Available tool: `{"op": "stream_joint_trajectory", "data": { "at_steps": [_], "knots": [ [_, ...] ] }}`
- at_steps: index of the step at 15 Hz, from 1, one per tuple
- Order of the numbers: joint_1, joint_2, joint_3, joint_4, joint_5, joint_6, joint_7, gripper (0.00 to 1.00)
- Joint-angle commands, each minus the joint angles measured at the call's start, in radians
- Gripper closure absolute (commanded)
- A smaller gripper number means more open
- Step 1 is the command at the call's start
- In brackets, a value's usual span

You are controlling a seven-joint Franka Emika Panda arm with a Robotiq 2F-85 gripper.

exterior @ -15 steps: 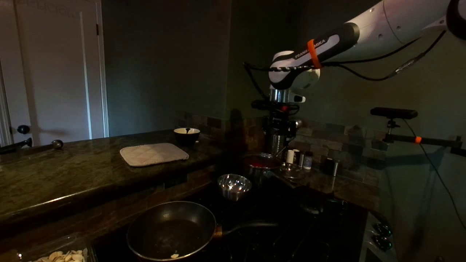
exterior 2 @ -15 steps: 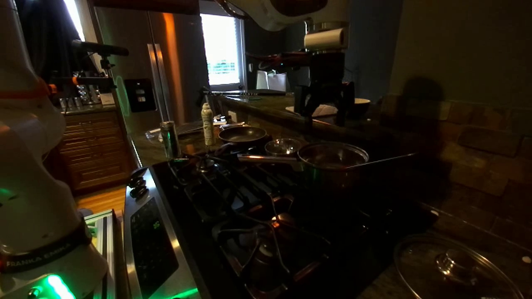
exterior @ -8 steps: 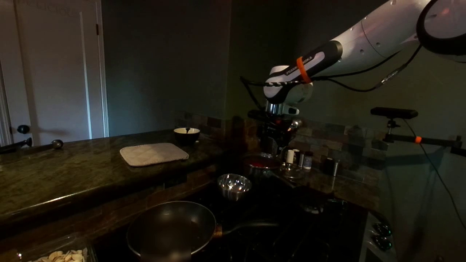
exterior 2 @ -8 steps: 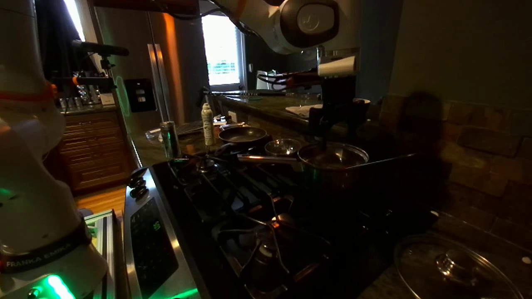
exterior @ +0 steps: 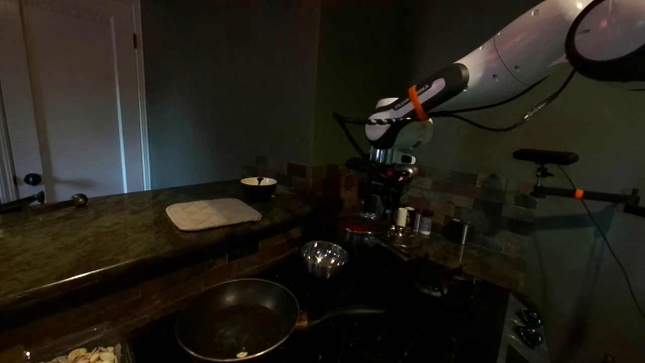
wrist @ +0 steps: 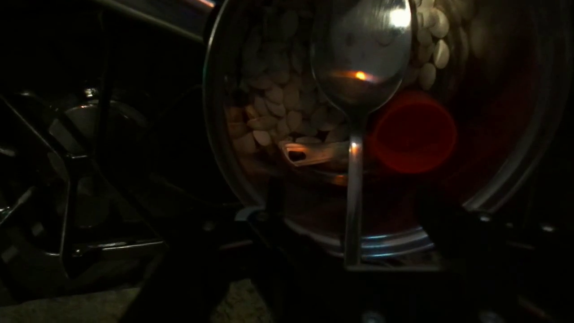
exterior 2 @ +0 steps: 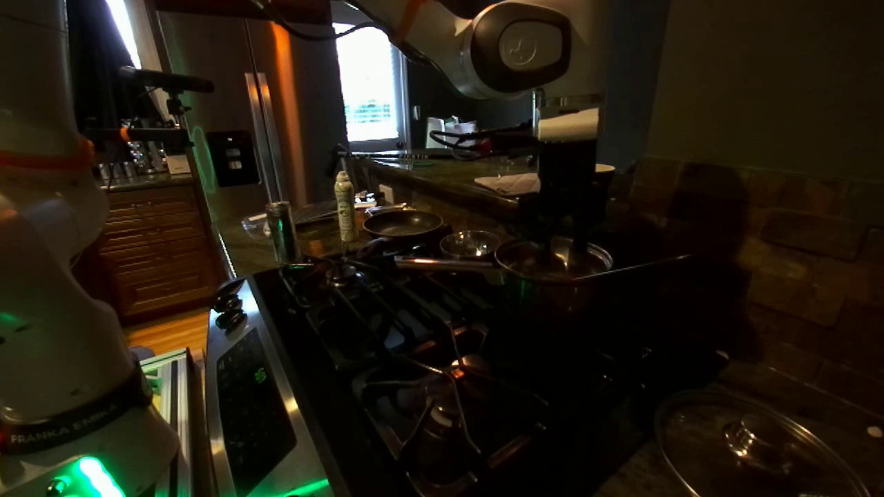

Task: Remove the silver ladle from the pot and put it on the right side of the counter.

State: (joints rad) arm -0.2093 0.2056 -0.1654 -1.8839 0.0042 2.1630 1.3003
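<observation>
Wrist view: silver ladle [wrist: 355, 134] runs top to bottom, broad end uppermost, ungripped within the wide-spread end effector [wrist: 352, 199]

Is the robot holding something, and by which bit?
Nothing: in the wrist view, the fingers stand apart, with the silver ladle's handle between them, gaps both sides.

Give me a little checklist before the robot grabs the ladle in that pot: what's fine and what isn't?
1. Pot uncovered: ok, the glass lid lies apart from it.
2. Gripper open: ok, its jaws stand apart.
3. Ladle lined up: ok, its handle runs between the jaws in the wrist view.
4. Jaws low enough to pinch it: cannot tell, too dark.
5. Ladle gripped: not ok, jaws not closed on it.
6. Ladle clear of the red object: cannot tell, they overlap in view.
</observation>
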Motion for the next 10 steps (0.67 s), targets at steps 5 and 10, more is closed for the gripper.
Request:
{"op": "stream_joint_trajectory", "data": {
  "at_steps": [5,10],
  "knots": [
    [0.016,0.029,-0.022,0.009,0.019,0.036,-0.047,0.42],
    [0.025,0.062,-0.023,0.015,0.013,0.096,-0.05,0.42]
  ]
}}
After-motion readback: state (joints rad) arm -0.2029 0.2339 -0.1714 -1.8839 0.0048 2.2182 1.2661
